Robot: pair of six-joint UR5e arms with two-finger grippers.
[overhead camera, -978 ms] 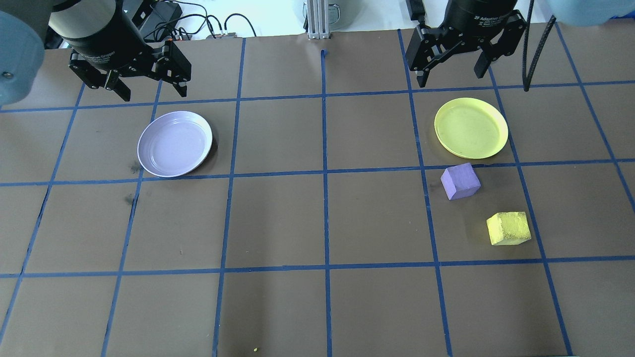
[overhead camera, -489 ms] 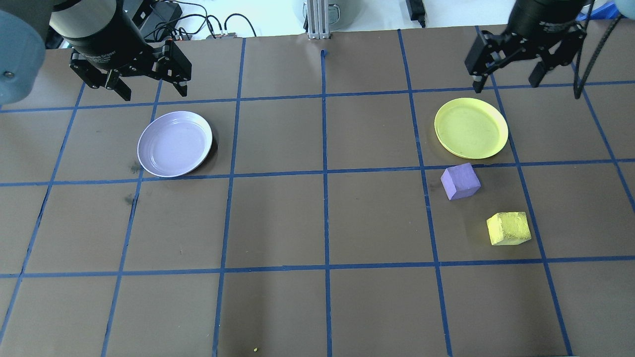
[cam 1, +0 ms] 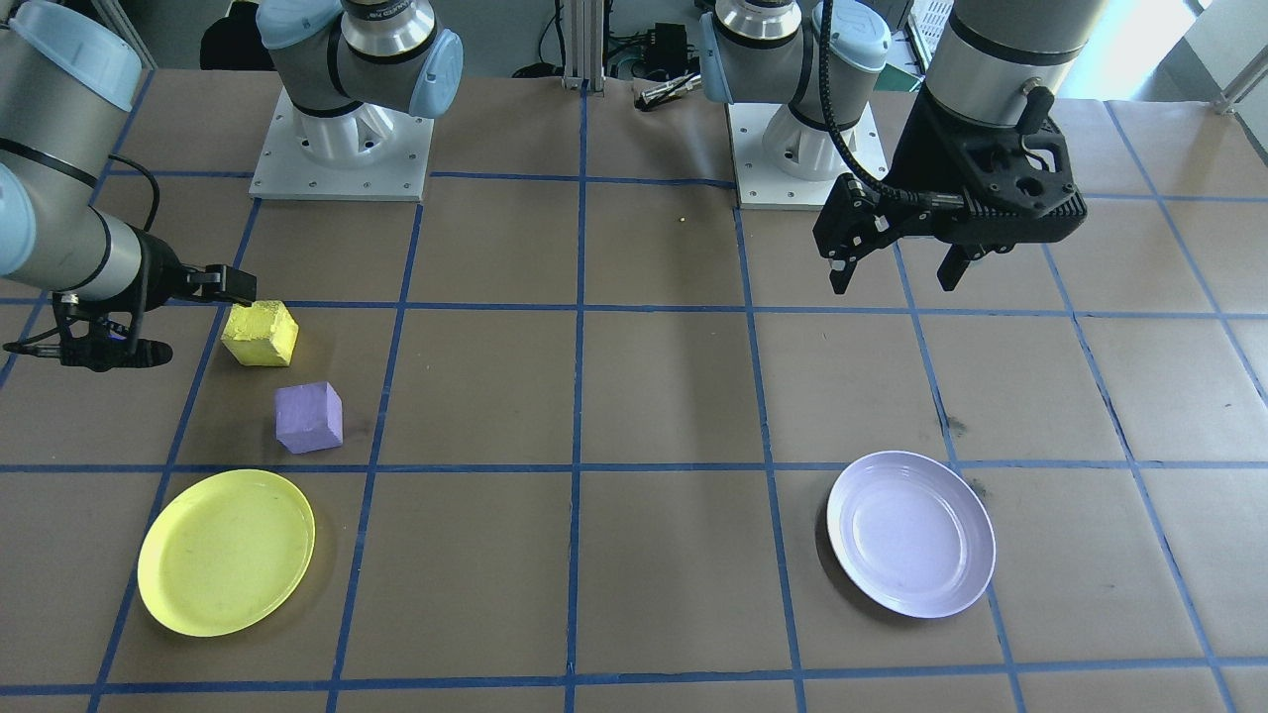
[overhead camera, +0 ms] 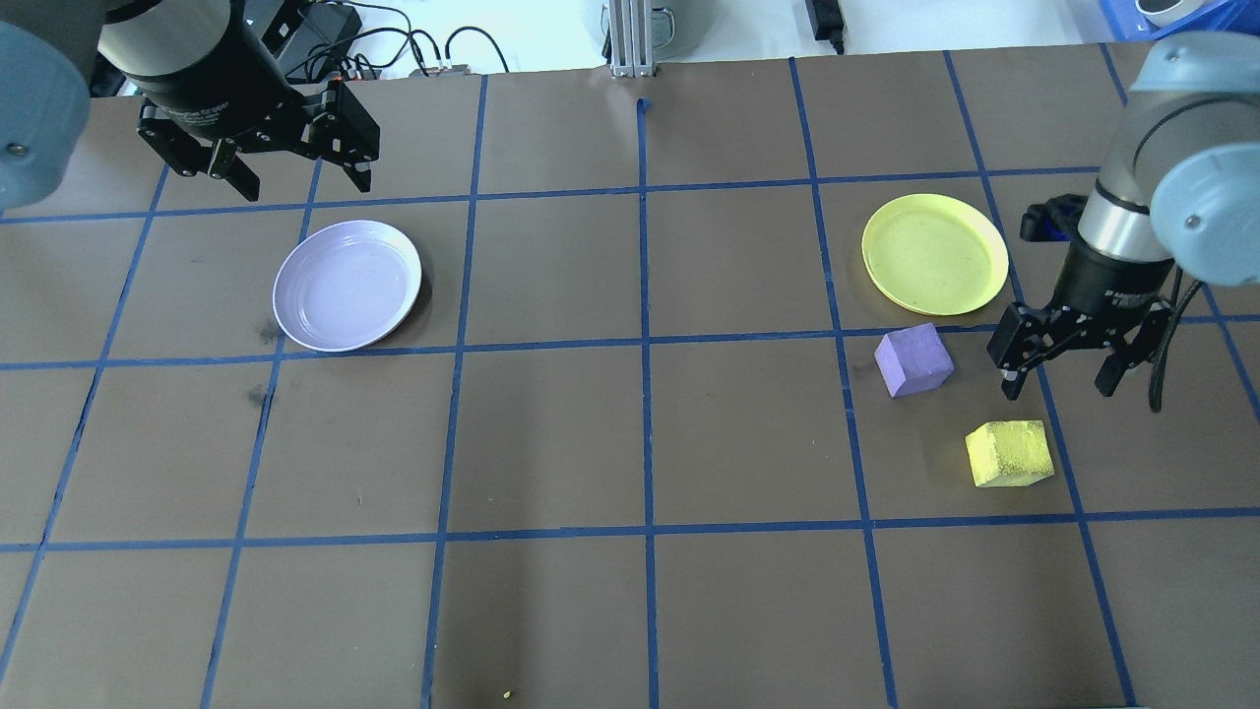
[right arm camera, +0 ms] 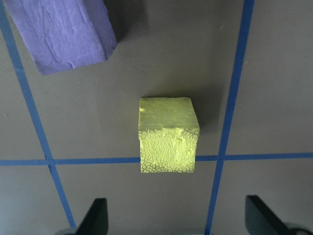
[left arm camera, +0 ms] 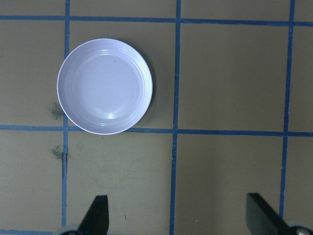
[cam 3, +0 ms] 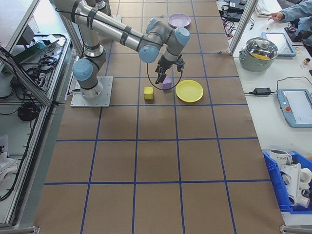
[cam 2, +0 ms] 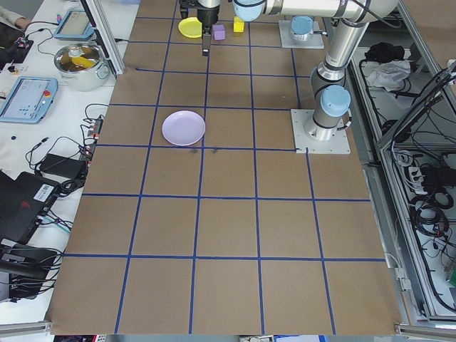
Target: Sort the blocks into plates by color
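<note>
The rough yellow block (overhead camera: 1009,453) (cam 1: 260,333) (right arm camera: 166,134) and the pale purple block (overhead camera: 913,359) (cam 1: 309,417) (right arm camera: 63,34) lie on the table, just on the robot's side of the yellow plate (overhead camera: 935,254) (cam 1: 226,551). My right gripper (overhead camera: 1058,384) (cam 1: 188,317) hovers open, right of the purple block and just above the yellow one, holding nothing. The lavender plate (overhead camera: 346,286) (cam 1: 911,533) (left arm camera: 104,86) lies bare on the left side. Beyond that plate's far rim my left gripper (overhead camera: 305,185) (cam 1: 894,285) hangs open with nothing in it.
Blue tape lines grid the brown table. The two arm bases (cam 1: 342,149) (cam 1: 802,149) stand at the robot's edge. Cables (overhead camera: 394,39) and a metal post (overhead camera: 630,39) sit past the far edge. A pot (cam 3: 263,48) and tablets rest on a side bench.
My right arm has swung from behind the yellow plate, out to the right and back toward the robot's side, and is now beside the blocks. The left arm and all objects are still.
</note>
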